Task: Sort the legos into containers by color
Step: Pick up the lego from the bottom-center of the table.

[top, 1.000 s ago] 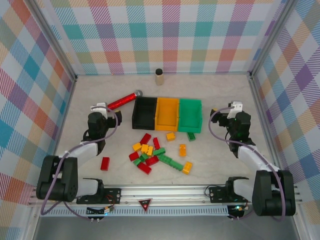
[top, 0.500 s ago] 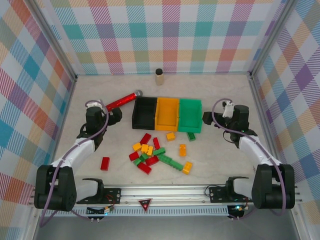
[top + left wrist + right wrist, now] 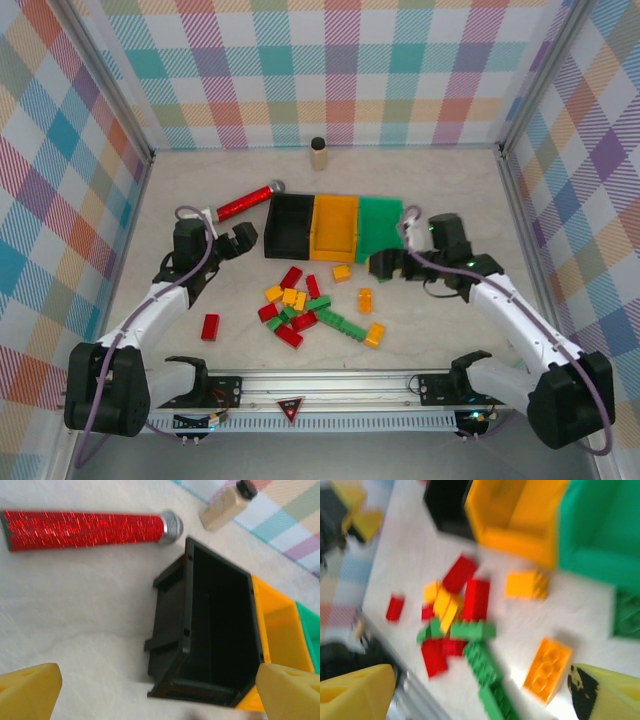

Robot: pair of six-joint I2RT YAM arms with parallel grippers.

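Legos point(image 3: 476, 597) in right view, bins point(image 3: 170, 625) in left

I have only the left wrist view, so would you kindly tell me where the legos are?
Observer: The legos lie loosely clustered on the table, on the near side of the bins.
Operator: Thanks. Where is the right gripper?
Observer: The right gripper is at the front of the green bin, open and empty.
Operator: Any strays?
Observer: One red lego lies alone, left of the others.
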